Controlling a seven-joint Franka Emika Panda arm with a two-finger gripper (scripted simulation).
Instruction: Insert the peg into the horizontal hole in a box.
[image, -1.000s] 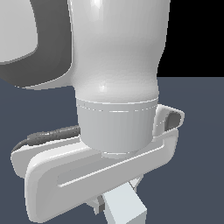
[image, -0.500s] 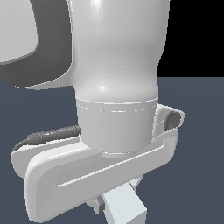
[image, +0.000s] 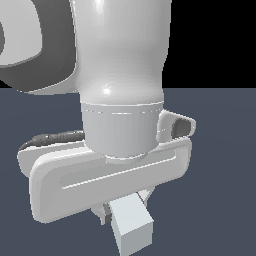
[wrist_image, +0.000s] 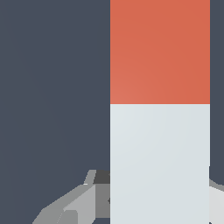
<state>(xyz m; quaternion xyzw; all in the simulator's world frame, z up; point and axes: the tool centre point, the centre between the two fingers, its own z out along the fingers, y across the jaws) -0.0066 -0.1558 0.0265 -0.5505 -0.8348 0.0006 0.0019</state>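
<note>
The peg (wrist_image: 159, 131) stands right of centre in the wrist view, its red-orange part (wrist_image: 159, 52) beyond its pale grey-white part. My gripper (wrist_image: 159, 205) is shut on the pale part, with a grey finger (wrist_image: 74, 202) pressed against one side and the other finger just showing at the opposite edge. In the exterior view the arm's white hand (image: 110, 175) blocks most of the scene. The peg's pale end (image: 131, 225) sticks out below it between the fingers (image: 102, 214). The box and the hole are out of view.
A dark blue-grey floor (image: 220, 150) lies behind the arm in the exterior view, with black background above it. The same dark surface (wrist_image: 52, 87) lies under the peg in the wrist view.
</note>
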